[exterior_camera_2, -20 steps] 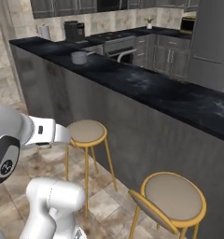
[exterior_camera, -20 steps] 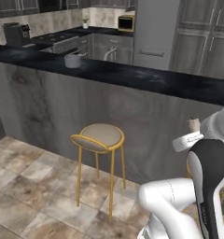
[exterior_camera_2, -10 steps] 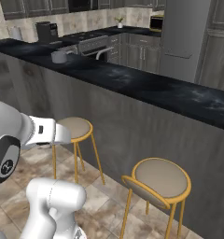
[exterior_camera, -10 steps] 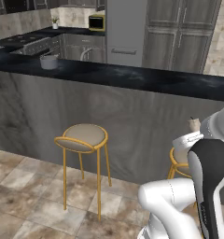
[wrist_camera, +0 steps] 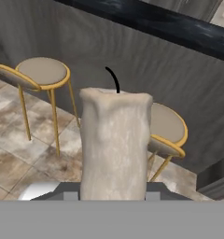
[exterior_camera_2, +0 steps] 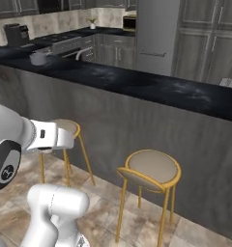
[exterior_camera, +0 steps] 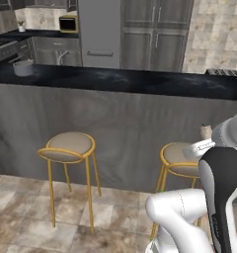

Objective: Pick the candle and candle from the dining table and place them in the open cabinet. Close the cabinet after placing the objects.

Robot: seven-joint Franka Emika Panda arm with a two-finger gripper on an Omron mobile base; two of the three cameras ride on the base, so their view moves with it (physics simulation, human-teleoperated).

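My gripper is shut on a cream, lumpy candle with a black wick, which stands upright between the fingers. In the left base view the candle sticks up from the gripper at the right, below the level of the table top. The dining table, a long black marbled counter with a grey wood-grain front, runs across ahead of me. The open cabinet is out of view.
Two yellow-legged stools stand against the table's front. A grey pot sits at the table's far left end. Behind are tall grey cabinets with shut doors, a fridge and a yellow microwave.
Both base views have slid rightward along the table: the camera moved. The pot has drifted to the left edge and a second stool has come in. The candle stays gripped.
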